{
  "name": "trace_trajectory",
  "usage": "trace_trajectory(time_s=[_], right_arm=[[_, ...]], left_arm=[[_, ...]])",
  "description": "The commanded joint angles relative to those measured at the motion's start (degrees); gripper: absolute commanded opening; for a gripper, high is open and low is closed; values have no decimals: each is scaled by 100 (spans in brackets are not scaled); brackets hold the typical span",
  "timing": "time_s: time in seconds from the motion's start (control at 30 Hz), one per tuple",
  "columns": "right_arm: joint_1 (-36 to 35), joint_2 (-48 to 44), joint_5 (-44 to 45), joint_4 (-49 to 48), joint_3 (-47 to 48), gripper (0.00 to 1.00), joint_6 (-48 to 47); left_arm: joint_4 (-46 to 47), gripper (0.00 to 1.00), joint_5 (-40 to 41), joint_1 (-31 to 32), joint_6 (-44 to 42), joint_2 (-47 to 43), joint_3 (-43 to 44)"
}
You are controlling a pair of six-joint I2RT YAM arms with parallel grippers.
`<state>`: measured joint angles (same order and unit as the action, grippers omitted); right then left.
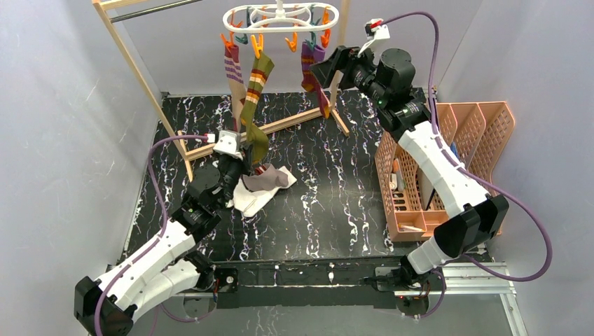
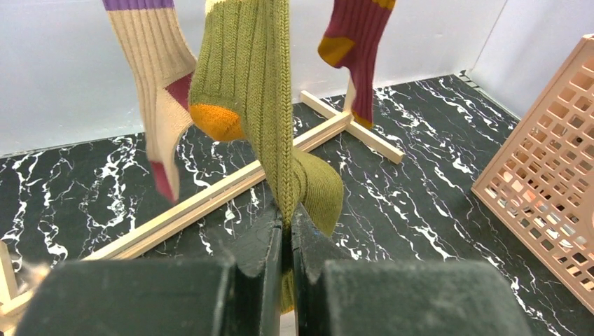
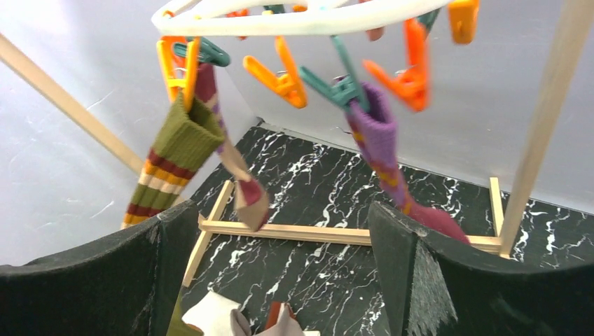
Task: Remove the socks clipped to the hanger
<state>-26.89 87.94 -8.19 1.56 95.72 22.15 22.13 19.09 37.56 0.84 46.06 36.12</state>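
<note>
- Closest to us, our left end effector [image 2: 286, 236] is clenched on the lower end of the olive-green ribbed sock [image 2: 256, 91], which is clipped above to the white plastic oval hanger [image 1: 280, 17].
- Our right end effector [image 3: 280, 262] gapes released, empty, near the hanger's purple striped sock [image 3: 378, 140].
- Loose socks [image 1: 263, 187] lie heaped on the black marbled surface [image 2: 434, 175].

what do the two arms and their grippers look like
Both have white shells on the long links and black joints: left arm, right arm. A purple cable loops along each. The left gripper and right gripper have black, blocky, matte fingers. A small white-and-red plug sits where the right arm's cable ends.
</note>
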Motion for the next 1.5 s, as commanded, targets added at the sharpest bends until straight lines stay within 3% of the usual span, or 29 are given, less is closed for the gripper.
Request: trace_trajectory(time_s=[0.0,0.2,0.43,0.53,0.87,1.07,1.47], right_arm=[[-226,-202,-49,-253,63,99,-108],[-438,-71,-23,-255,150,99,-181],[-718,162,-42,-310,427,99,-185],[-880,380,-96,-321,701,98,-159],[-1294,1260,32,-267,1823,80,-165],[-1298,1834,162,-235,2541,75,-202],[-1303,2203,397,-608,2700,70,-212]], left_arm=[[-31,0,148,307,139,99,107],[60,0,629,1033,-58,389,275],[181,0,1043,1456,-326,534,117],[261,0,1158,1466,-385,506,-24],[376,0,1161,1465,-416,465,-236],[376,0,1123,1465,-410,367,-317],[280,0,1118,1466,-418,93,-500]])
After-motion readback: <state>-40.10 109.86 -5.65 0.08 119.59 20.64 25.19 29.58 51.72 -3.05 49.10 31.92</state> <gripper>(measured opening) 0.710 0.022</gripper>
